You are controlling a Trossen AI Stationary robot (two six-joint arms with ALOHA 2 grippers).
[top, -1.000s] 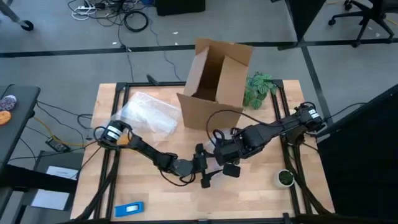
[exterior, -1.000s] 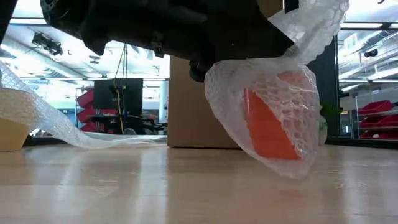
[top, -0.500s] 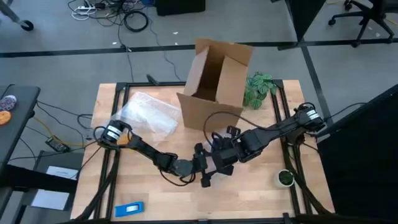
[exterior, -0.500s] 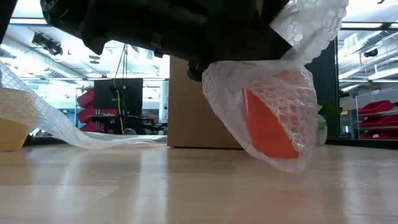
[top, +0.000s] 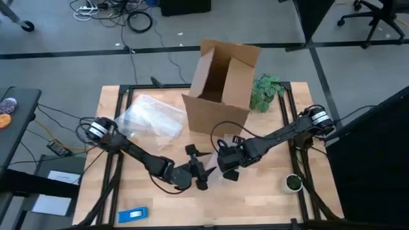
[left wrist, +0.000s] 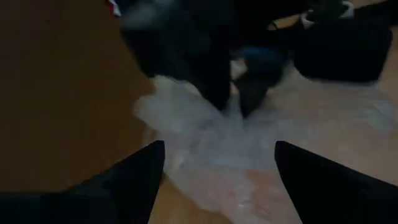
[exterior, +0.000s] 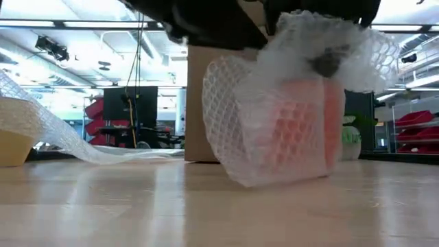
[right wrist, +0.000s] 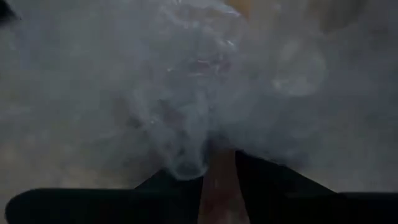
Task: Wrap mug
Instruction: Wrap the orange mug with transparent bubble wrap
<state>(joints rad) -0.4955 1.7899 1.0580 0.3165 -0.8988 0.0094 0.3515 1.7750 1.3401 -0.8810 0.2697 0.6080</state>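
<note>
Near the worktop's (top: pixel 128 191) front centre, the mug (exterior: pixel 302 127) sits swathed in bubble wrap (exterior: pixel 240 130); right gripper (top: pixel 225 167) pinches the wrap, securing it, while left gripper (top: pixel 199 176) stands wide open beside.

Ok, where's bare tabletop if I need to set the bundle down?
Bare wood lies near the front right, between the wrapped mug and the small potted plant, and front left above the blue object. It is crowded at the back: loose bubble wrap, cardboard box, leafy plant.

Wooden table (top: pixel 268 201) under cardboard box (top: pixel 220 86)
</note>
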